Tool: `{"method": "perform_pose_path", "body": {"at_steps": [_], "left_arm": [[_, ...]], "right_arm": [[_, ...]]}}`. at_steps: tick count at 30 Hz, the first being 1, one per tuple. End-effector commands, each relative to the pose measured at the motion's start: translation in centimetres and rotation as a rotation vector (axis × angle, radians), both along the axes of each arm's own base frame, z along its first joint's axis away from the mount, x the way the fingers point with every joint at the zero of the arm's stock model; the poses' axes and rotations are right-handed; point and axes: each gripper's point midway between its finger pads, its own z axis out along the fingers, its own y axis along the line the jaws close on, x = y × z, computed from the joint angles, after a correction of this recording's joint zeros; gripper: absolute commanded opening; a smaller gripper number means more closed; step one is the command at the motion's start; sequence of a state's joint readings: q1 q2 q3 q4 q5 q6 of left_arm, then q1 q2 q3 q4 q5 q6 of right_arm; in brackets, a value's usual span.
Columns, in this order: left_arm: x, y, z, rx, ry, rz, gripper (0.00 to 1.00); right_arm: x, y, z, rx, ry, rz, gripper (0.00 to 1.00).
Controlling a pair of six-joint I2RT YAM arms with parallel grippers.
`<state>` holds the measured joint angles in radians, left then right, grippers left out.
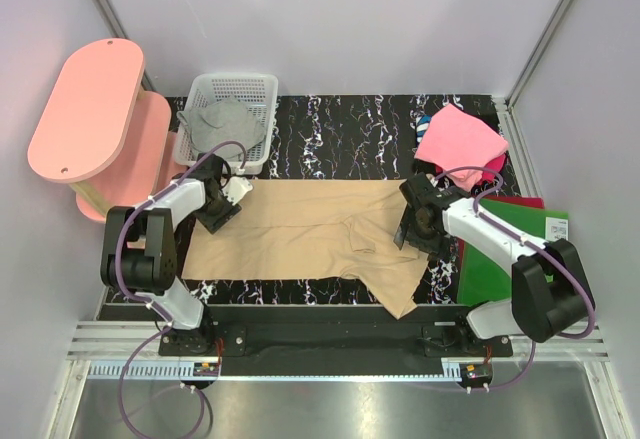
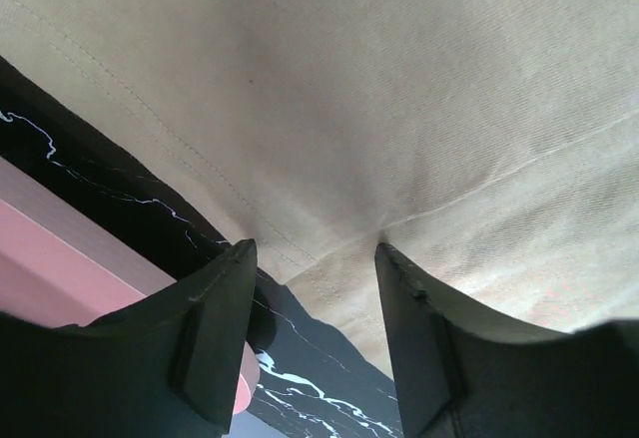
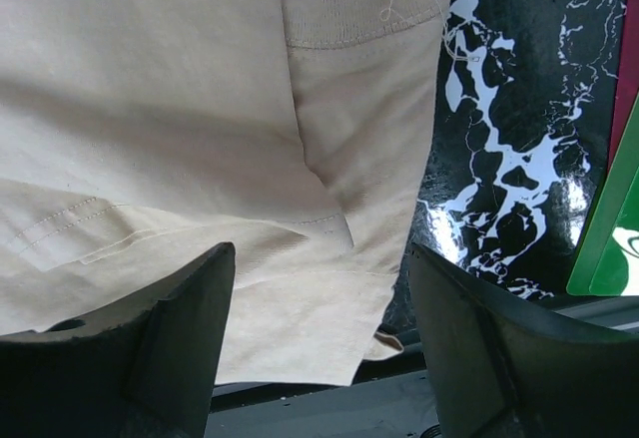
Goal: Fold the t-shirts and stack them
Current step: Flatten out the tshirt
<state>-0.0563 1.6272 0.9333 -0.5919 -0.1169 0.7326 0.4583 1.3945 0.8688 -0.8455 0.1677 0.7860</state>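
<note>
The tan t-shirt [image 1: 305,227] lies spread across the black marbled table [image 1: 340,129], with a sleeve hanging toward the near edge. My left gripper [image 1: 228,209] is open just above its left corner; in the left wrist view the open gripper [image 2: 312,258] has the shirt's corner [image 2: 339,139] between its jaws. My right gripper [image 1: 408,231] is open over the shirt's right part; the right wrist view shows the open gripper [image 3: 321,258] above the sleeve cloth [image 3: 200,159]. The grey t-shirt [image 1: 222,125] lies in the basket. The pink t-shirt [image 1: 461,141] lies folded at the back right.
A white mesh basket [image 1: 243,89] stands at the back left. A pink two-tier stool [image 1: 90,109] stands left of the table. A green sheet [image 1: 505,249] and a dark red cloth [image 1: 522,200] lie at the right.
</note>
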Motion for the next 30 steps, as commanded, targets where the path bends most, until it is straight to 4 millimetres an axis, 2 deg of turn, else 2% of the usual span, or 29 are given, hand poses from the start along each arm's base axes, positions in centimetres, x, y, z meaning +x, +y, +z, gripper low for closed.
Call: {"method": "perform_pose_path", "body": {"at_steps": [1,5,8,16,19,23,30], "left_arm": [[0.4,0.3,0.8,0.005,-0.016,0.012,0.54],[0.5,0.4,0.8,0.007,-0.012,0.015,0.49],[0.4,0.6,0.0,0.013,0.014,0.021,0.44],[1.0,1.1,-1.3,0.022,0.055,0.035,0.38],[1.2,1.1,-1.2,0.019,0.06,0.037,0.29],[1.3,0.9,-0.7,0.007,0.061,0.039,0.0],[0.5,0.5,0.3,-0.015,0.048,0.035,0.0]], "right_arm": [[0.6,-0.3,-0.4,-0.03,-0.022,-0.004,0.77],[0.6,-0.3,-0.6,-0.029,-0.021,0.006,0.77],[0.4,-0.3,-0.8,-0.025,-0.019,0.004,0.77],[0.0,-0.2,-0.7,-0.003,-0.03,-0.003,0.76],[-0.2,-0.2,-0.6,0.001,-0.032,-0.007,0.76],[-0.2,-0.1,-0.5,0.011,-0.038,-0.007,0.76],[-1.3,0.0,-2.0,0.027,0.002,-0.022,0.77]]}}
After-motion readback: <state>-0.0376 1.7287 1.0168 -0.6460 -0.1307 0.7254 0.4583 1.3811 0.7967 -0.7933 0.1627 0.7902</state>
